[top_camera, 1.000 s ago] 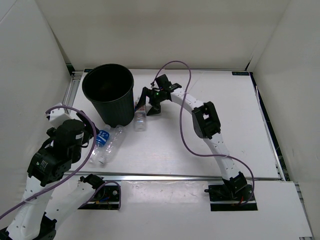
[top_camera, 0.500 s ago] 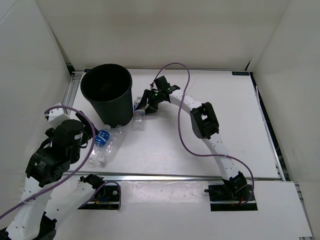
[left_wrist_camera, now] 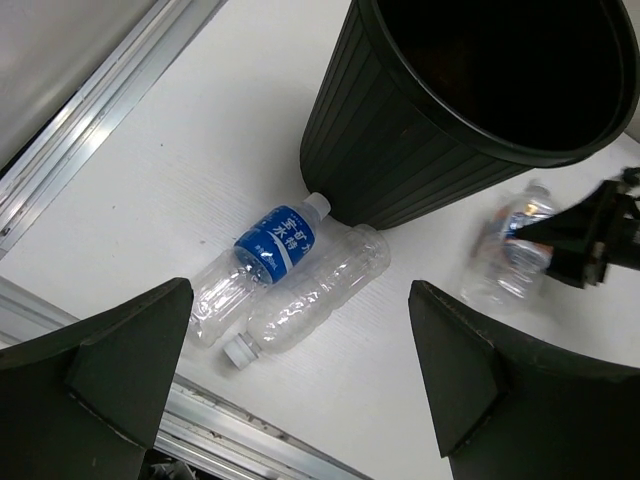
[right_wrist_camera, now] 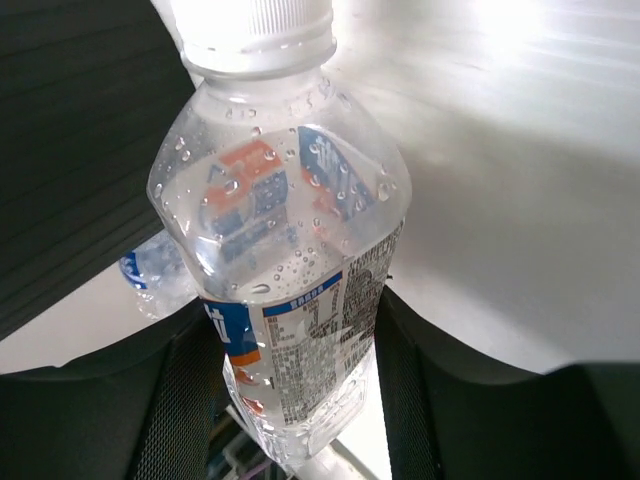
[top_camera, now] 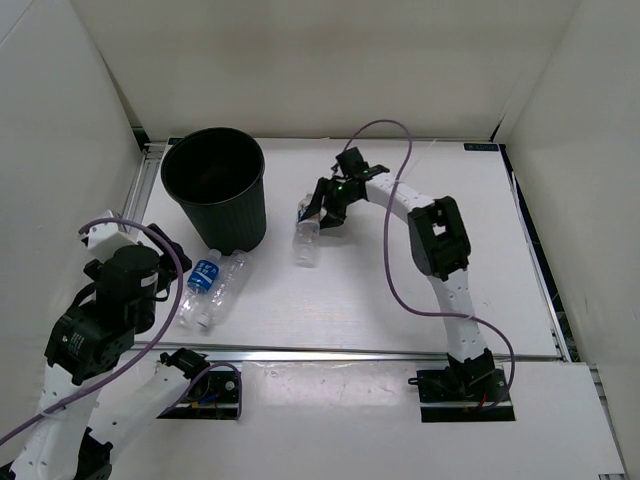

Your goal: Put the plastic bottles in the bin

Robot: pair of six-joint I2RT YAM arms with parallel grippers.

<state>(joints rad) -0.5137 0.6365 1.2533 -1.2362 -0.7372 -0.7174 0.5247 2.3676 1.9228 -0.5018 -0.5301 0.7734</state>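
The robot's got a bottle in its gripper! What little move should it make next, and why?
Probably lift the bottle and swing it left, over the black bin's open top. The right gripper is shut on the white-labelled bottle, which sits beside the bin, not above its opening, so letting go now would likely miss.

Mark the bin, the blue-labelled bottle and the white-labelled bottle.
bin [top_camera: 228,222]: top external view, on its ribbed side wall.
blue-labelled bottle [left_wrist_camera: 277,240]: left wrist view, on the blue label.
white-labelled bottle [right_wrist_camera: 305,335]: right wrist view, on the printed label.
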